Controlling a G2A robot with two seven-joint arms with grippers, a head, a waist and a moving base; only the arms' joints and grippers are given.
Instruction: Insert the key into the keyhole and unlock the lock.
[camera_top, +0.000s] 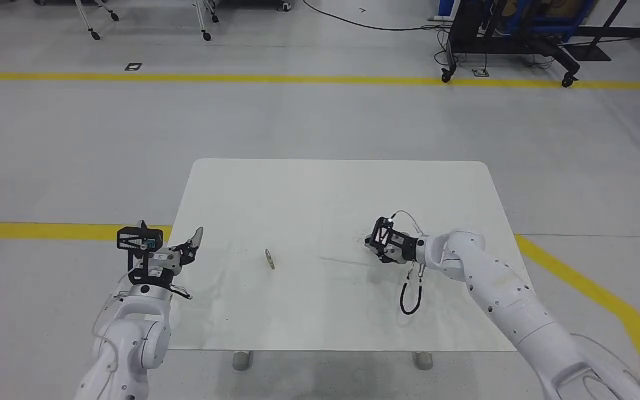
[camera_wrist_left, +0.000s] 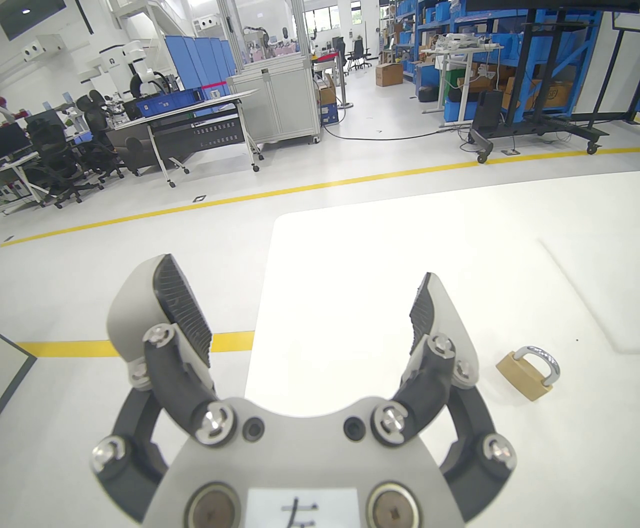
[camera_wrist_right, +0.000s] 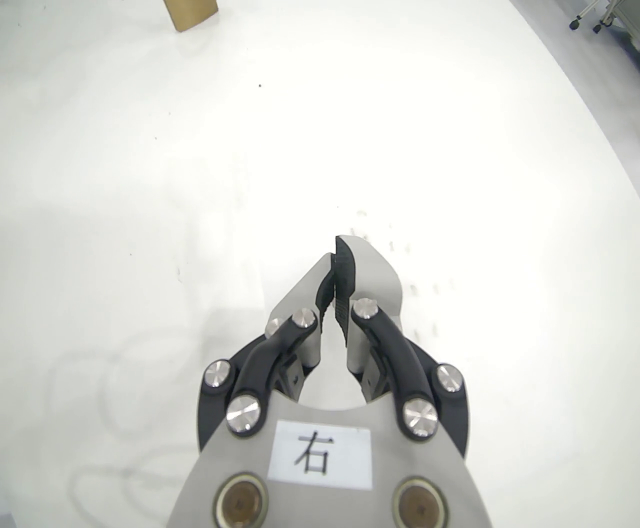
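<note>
Lock (camera_wrist_left: 527, 374) lies toward the table's (camera_top: 330, 190) left edge. Left gripper (camera_wrist_left: 297, 272), at that edge, gapes wide, empty. Right gripper (camera_wrist_right: 336, 250), mid-table, is pressed closed; contents cannot be told.

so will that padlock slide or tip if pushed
The padlock looks like solid metal, so probably stiff and heavy for its size. It seems to stand upright on the smooth table, so a push on its broad face could tip it.
</note>
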